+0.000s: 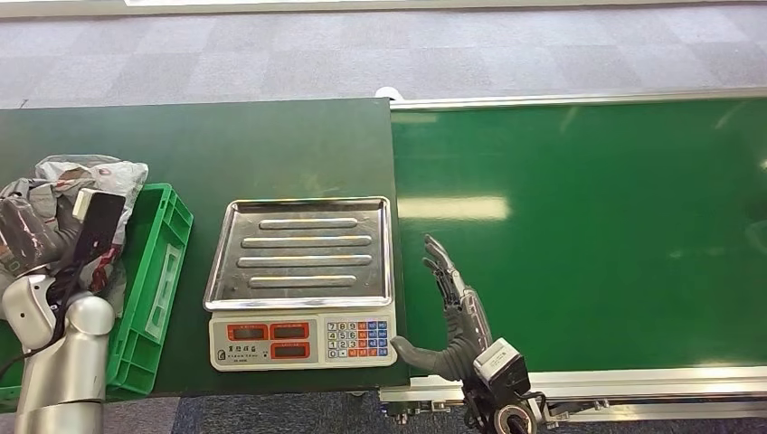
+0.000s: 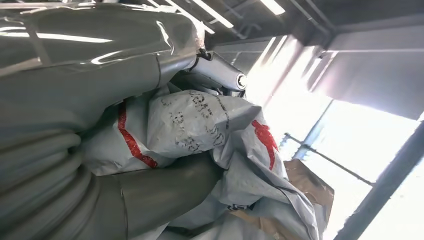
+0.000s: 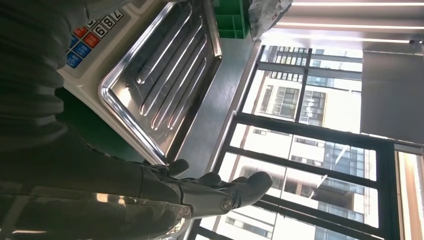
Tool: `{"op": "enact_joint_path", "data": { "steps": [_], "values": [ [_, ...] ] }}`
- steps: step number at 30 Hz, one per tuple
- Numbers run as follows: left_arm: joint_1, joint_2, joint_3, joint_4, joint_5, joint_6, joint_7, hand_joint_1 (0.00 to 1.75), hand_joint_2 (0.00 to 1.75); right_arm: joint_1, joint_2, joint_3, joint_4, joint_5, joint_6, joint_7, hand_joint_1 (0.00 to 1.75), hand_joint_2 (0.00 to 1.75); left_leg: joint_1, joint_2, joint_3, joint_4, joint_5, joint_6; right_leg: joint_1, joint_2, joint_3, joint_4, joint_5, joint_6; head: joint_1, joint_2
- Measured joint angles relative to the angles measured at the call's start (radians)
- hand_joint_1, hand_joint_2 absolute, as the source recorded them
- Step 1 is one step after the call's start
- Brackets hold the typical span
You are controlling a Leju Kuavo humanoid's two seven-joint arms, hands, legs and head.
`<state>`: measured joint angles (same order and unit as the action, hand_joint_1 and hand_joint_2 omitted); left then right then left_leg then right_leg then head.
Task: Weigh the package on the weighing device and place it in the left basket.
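Left hand (image 1: 36, 237) grips package (image 1: 86, 172)

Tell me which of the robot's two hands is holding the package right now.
The left hand, over the green basket, grips the crumpled grey package. The right hand is open beside the scale.

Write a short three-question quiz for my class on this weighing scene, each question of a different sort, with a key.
1. True or false: the scale's tray is bare.
2. Which hand holds the package? A. left hand B. right hand
3. Fill in: the package hangs over the green ______.

Key: 1 true; 2 A; 3 basket.
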<state>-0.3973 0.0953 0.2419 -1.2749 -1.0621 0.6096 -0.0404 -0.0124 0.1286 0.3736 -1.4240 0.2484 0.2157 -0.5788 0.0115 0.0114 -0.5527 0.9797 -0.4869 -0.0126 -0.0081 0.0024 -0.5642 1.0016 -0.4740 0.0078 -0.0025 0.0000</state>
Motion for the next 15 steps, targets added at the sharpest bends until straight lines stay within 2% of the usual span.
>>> {"op": "enact_joint_path", "data": {
  "steps": [3, 7, 8, 11, 12, 15],
  "values": [
    [-0.002, 0.008, 0.025, 0.041, -0.002, -0.002, 0.007, 1.64, 1.75, 0.000, 0.000, 0.000, 0.003, 0.000, 0.000, 0.001, 0.00, 1.75, 0.000, -0.001, 0.000, 0.000, 0.000, 0.000, 0.000, 0.000, 0.000, 0.000, 0.000, 0.000, 0.000, 0.000],
    [-0.004, 0.012, 0.044, 0.071, -0.007, -0.015, 0.021, 1.41, 1.75, 0.000, 0.000, 0.001, 0.004, 0.000, -0.002, 0.004, 0.00, 1.75, 0.000, -0.001, 0.000, 0.000, 0.000, 0.000, 0.000, 0.000, 0.000, 0.000, 0.000, 0.000, 0.000, 0.000],
    [-0.005, 0.012, 0.048, 0.077, -0.010, -0.026, 0.027, 1.19, 1.75, 0.000, 0.000, 0.001, 0.004, 0.000, -0.003, 0.005, 0.00, 1.75, 0.000, -0.002, 0.000, 0.000, 0.000, 0.000, 0.000, 0.000, 0.000, 0.000, 0.000, 0.000, 0.000, 0.000],
    [-0.005, 0.014, 0.057, 0.098, -0.019, -0.060, 0.050, 0.17, 1.75, 0.001, 0.001, 0.001, 0.004, 0.000, -0.006, 0.011, 0.00, 1.75, 0.000, -0.001, 0.000, 0.000, 0.000, 0.000, 0.000, 0.000, 0.000, 0.000, 0.000, 0.000, 0.000, 0.000],
    [-0.005, 0.015, 0.059, 0.105, -0.021, -0.068, 0.058, 0.02, 1.75, 0.001, 0.001, 0.001, 0.004, 0.000, -0.006, 0.012, 0.00, 1.75, 0.000, -0.001, 0.000, 0.000, 0.000, 0.000, 0.000, 0.000, 0.000, 0.000, 0.000, 0.000, 0.000, 0.000],
    [-0.006, 0.017, 0.063, 0.123, -0.013, -0.083, 0.070, 0.00, 1.75, 0.003, 0.002, 0.000, 0.006, 0.002, -0.007, 0.015, 0.00, 1.75, 0.000, -0.002, 0.000, 0.000, 0.000, 0.000, 0.000, 0.000, 0.000, 0.000, 0.000, 0.000, 0.000, 0.000]
  ]
}}
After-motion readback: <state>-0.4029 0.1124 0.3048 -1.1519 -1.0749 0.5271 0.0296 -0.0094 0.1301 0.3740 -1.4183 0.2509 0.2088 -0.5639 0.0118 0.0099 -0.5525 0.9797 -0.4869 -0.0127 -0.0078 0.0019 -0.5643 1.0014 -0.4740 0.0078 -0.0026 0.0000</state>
